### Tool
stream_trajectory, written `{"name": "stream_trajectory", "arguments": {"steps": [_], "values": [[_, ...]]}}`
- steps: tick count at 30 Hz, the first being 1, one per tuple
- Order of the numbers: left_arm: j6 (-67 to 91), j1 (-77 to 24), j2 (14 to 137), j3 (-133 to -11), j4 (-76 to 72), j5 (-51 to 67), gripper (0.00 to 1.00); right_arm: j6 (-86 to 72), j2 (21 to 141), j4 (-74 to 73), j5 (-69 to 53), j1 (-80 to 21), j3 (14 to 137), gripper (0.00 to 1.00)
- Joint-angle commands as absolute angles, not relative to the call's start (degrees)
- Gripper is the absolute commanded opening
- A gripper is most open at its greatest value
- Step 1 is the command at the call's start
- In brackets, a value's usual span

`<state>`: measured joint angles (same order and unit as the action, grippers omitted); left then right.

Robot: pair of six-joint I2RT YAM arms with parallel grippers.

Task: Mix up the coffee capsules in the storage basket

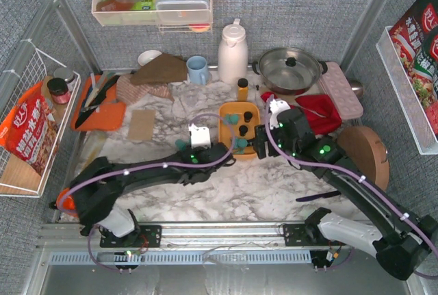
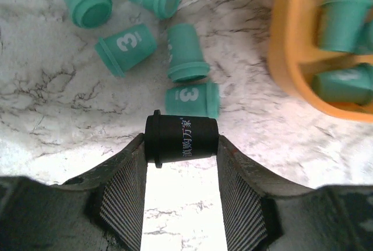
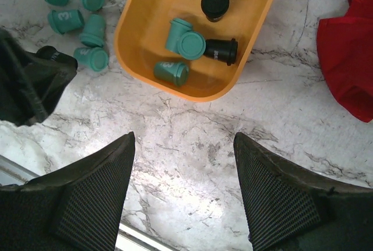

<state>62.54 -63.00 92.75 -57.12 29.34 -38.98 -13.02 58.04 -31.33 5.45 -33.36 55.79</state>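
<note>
**Grip on a black capsule (image 2: 180, 136)**

From where I stand, the left end effector (image 2: 180, 144) sits narrow around it, fingers pressing its rim and base as it lies sideways. It is clear of the counter (image 2: 52, 117). Five green capsules (image 2: 125, 48) lie loose just beyond, beside the orange basket (image 3: 152, 6), which holds more green and black ones. The right end effector (image 3: 183, 140) hangs wide and empty near the basket. These capsules look light, stiff and slick, so gripping across the body would likely hold steadier.
</note>
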Motion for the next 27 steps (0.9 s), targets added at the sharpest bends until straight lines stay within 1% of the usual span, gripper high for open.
{"name": "stream_trajectory", "arguments": {"steps": [1,6,11,13,17,19,22,27], "values": [[49.6,-63.1,83.0,-51.7,14.9,-36.3,0.29,-13.3,57.0,-32.2,4.0,-33.4,56.7,0.73],[37.0,-63.1,70.4,-40.8,-2.6,-30.5,0.21,-13.5,56.4,-33.4,2.1,-33.4,59.9,0.73],[20.6,-63.1,61.4,-30.3,-21.9,-22.3,0.04,-15.3,56.6,-33.1,-1.7,-34.1,60.7,0.73],[14.2,-63.0,58.8,-25.4,-31.1,-18.6,0.00,-16.3,57.0,-32.4,-3.0,-35.1,60.7,0.73],[4.0,-63.0,55.8,-17.1,-47.5,-11.9,0.00,-18.1,58.7,-30.5,-4.7,-38.2,60.7,0.73],[0.1,-63.0,55.4,-14.8,-52.3,-8.9,0.00,-19.3,59.5,-29.1,-5.6,-39.9,60.6,0.72],[-3.1,-63.0,55.7,-13.3,-56.1,-4.9,0.00,-20.9,60.9,-26.8,-6.6,-42.4,60.4,0.72],[-4.1,-63.1,57.2,-13.6,-57.3,-1.0,0.00,-23.5,63.7,-23.1,-8.5,-45.9,59.8,0.71]]}}
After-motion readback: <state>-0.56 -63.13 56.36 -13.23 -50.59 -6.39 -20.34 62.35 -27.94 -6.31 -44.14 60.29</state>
